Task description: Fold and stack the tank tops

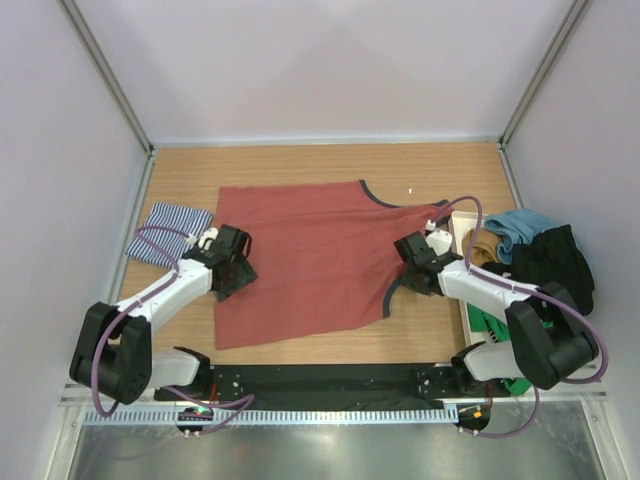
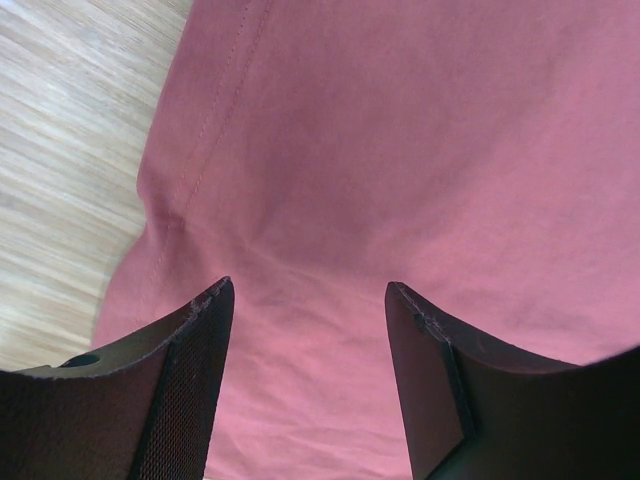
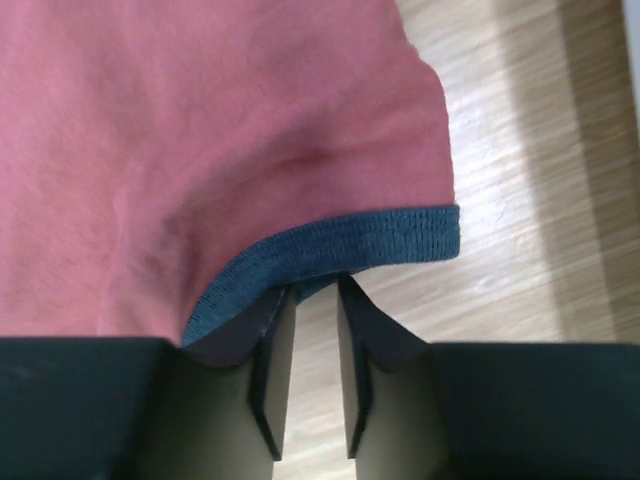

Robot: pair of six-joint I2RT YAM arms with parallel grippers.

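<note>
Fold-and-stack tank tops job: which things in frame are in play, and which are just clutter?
In the job:
- rust-red tank top, spread flat mid-table
- navy-and-white striped tank top, folded small, to its left

Lying about (heaped at the right side):
- teal garment
- black garment
- mustard cloth
- green item, mostly hidden

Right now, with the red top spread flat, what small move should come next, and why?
Probably lower the left pincer and close it on the edge of the rust-red tank top: its jaws stand open over the cloth, holding nothing, while the right pincer sits nearly closed at the grey-blue trim.
</note>
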